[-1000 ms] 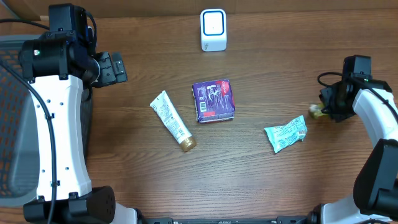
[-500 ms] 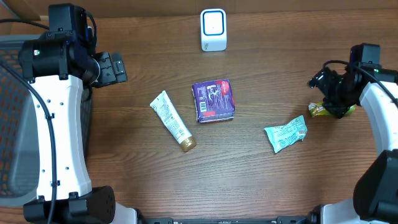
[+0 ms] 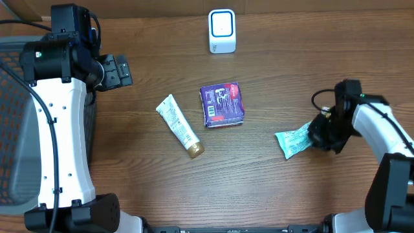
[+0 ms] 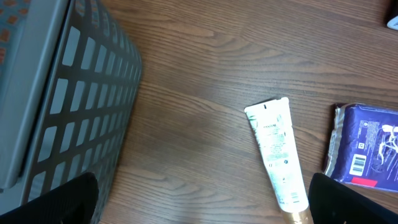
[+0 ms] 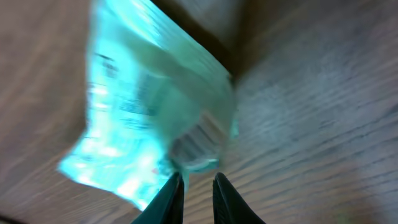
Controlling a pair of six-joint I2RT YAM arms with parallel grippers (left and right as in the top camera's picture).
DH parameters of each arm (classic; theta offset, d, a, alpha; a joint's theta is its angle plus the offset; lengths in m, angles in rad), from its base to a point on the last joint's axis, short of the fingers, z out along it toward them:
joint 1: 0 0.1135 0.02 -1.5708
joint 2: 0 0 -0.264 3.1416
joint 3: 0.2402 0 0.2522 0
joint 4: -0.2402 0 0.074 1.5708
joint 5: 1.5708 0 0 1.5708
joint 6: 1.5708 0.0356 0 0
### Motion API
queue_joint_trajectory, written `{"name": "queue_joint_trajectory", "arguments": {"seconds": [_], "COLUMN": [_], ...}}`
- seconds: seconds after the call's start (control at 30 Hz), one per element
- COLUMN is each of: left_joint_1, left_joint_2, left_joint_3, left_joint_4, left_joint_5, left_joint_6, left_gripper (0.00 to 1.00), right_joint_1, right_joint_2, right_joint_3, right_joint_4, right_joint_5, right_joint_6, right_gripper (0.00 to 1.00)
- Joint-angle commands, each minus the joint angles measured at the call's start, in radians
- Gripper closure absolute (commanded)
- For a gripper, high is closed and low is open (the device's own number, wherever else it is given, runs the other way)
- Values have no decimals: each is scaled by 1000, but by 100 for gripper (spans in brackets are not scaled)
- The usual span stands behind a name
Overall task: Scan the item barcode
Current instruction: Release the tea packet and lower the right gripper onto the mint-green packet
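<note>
A white tube [image 3: 179, 125] lies beside a purple box [image 3: 222, 104] on the wooden table [image 3: 259, 188].

looks like a robot lab rigged up as a mock shop checkout, wood-grain tabletop [image 3: 259, 188], little white barcode scanner [image 3: 222, 30] at the back, tube [image 3: 179, 125], purple packet [image 3: 222, 104] and green wrapper [image 3: 296, 141] lying around, grey mesh basket [image 4: 74, 93] at the side, two white robot arms [image 3: 58, 129]

A scanner [image 3: 222, 30] stood at the table's [image 3: 272, 194] far edge, a box [image 3: 222, 104] lay mid-table with a tube [image 3: 180, 125] just left of it, a pouch [image 3: 297, 140] farther right, and a basket [image 4: 81, 93] beside the left edge.
</note>
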Motion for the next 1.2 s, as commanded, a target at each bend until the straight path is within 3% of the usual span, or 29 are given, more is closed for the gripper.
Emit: {"name": "queue_joint_trajectory", "arguments": {"seconds": [0.0, 0.33, 0.43, 0.53, 0.63, 0.73, 0.8, 0.87, 0.97, 1.03, 1.17], "left_joint_1": [-2, -2, -2, -2, -2, -2, -2, -2, -2, -2, -2], "left_joint_2": [0, 0, 0, 0, 0, 0, 0, 0, 0, 0, 0], "left_joint_3": [-6, -6, -6, -6, -6, -6, -6, -6, -6, -6, -6], "left_joint_4": [0, 0, 0, 0, 0, 0, 0, 0, 0, 0, 0], "left_joint_5": [2, 2, 2, 2, 2, 2, 2, 2, 2, 2, 2], "left_joint_6": [19, 19, 19, 19, 19, 19, 19, 19, 19, 19, 19], "left_gripper": [0, 0, 0, 1, 0, 0, 0, 0, 0, 0, 0], "right_joint_1": [3, 3, 3, 3, 5, 7, 7, 10, 19, 28, 52], "right_joint_2": [-18, -18, -18, -18, -18, -18, -18, -18, -18, -18, -18], "right_joint_3": [-60, -117, -117, -117, -117, -105, -93, -77, -34, 8, 80], "right_joint_4": [53, 290, 412, 573, 638, 658, 657, 641, 577, 516, 428], "right_joint_5": [35, 218, 156, 1, -147, -190, -198, -204, -204, -204, -200], "right_joint_6": [-22, 91, 73, -67, -183, -210, -209, -209, -209, -209, -200], "right_gripper": [82, 81, 76, 66, 58, 52, 58, 80, 92, 96, 96]}}
